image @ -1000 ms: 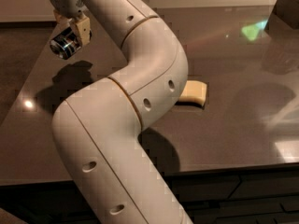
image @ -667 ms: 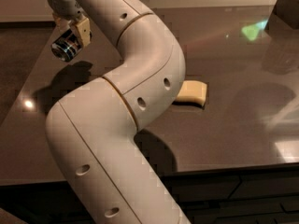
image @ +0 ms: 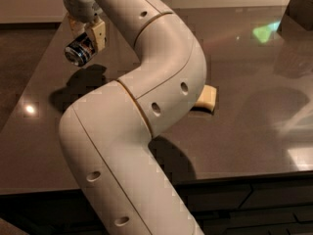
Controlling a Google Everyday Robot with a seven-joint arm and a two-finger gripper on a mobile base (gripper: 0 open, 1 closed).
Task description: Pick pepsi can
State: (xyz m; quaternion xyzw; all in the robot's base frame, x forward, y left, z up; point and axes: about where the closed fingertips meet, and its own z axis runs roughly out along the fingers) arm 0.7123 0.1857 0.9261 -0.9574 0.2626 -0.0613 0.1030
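Note:
The pepsi can (image: 79, 52) is dark blue with a silver end and hangs tilted in the air at the upper left, above the table. My gripper (image: 86, 39) is shut on the can, with its tan fingers (image: 99, 35) on either side of it. The can's shadow lies on the table just below it. My white arm runs from the gripper down across the middle of the view and hides much of the table.
The dark glossy table (image: 254, 111) has its front edge near the bottom. A tan sponge-like block (image: 207, 98) lies behind my arm at the centre. A dark box (image: 301, 10) stands at the far right corner.
The arm has shifted slightly, carrying the can a little to the right. The can stays in the gripper.

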